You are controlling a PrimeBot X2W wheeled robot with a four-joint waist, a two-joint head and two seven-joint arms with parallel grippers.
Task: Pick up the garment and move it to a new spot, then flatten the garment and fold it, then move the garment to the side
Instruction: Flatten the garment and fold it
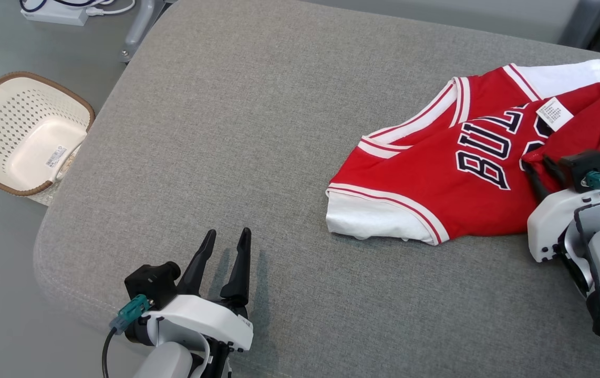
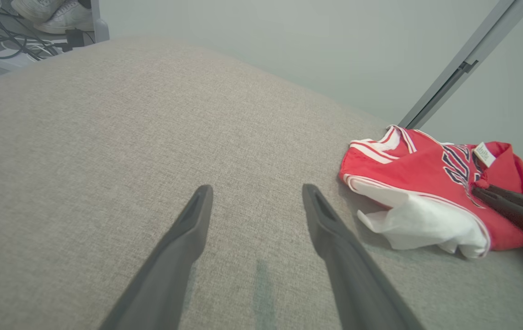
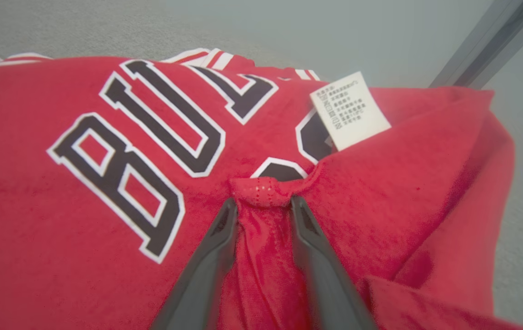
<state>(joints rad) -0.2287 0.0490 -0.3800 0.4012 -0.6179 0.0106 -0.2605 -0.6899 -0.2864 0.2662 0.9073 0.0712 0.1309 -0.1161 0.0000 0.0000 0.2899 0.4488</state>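
Left gripper near front edge, fingers wide over bare cushion. Right gripper narrow, pinching a ridge of the jersey (clearly the farther arm). Jersey lies crumpled far right, long axis running near-left to far-right.

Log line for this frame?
phase: grasp | right gripper: shut on fold of red Bulls jersey, crumpled on grey cushion | left gripper: open, empty

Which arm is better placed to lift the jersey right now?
Right. The right gripper has a bunched fold of the jersey between its fingers, while the left gripper hangs open over bare cushion, apart from the jersey.
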